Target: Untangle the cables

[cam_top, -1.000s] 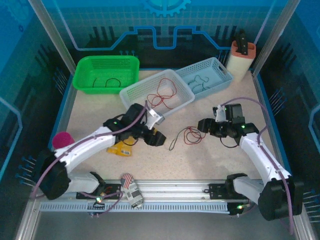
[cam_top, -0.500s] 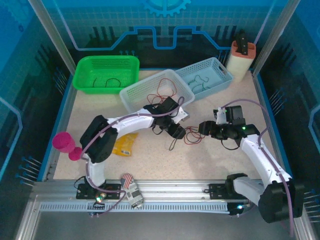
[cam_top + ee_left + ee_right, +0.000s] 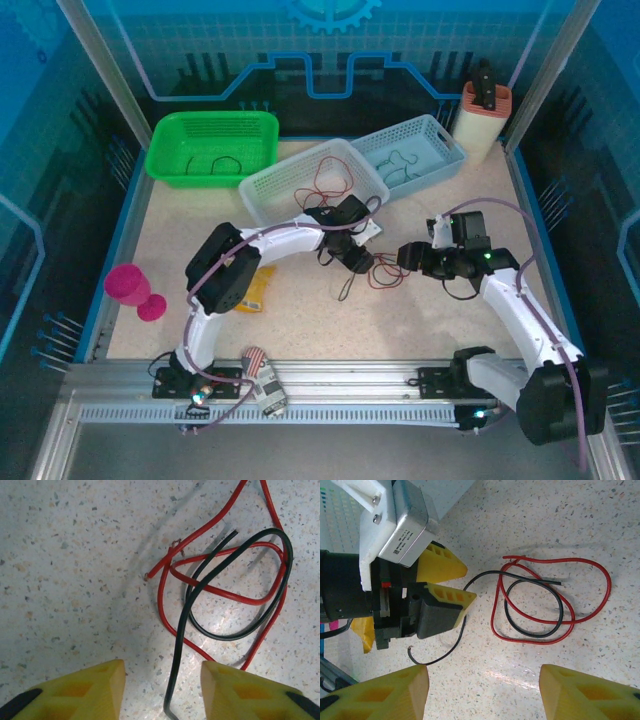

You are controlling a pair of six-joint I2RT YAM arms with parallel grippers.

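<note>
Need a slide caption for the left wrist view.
Open left end effector straddles the black cable tangled with the red cable.

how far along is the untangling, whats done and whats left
Done: sorted wires lie in the green plastic basket, white basket and pale blue basket. In hand: the left gripper straddles the thin black wire, jaws open; the right gripper hovers open nearby. Left: that black wire is looped through the thin red wire; nothing is gripped yet.

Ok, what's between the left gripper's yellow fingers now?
The thin black wire's tail, lying on speckled tabletop, apart from both fingers; left wrist view shows it.
</note>
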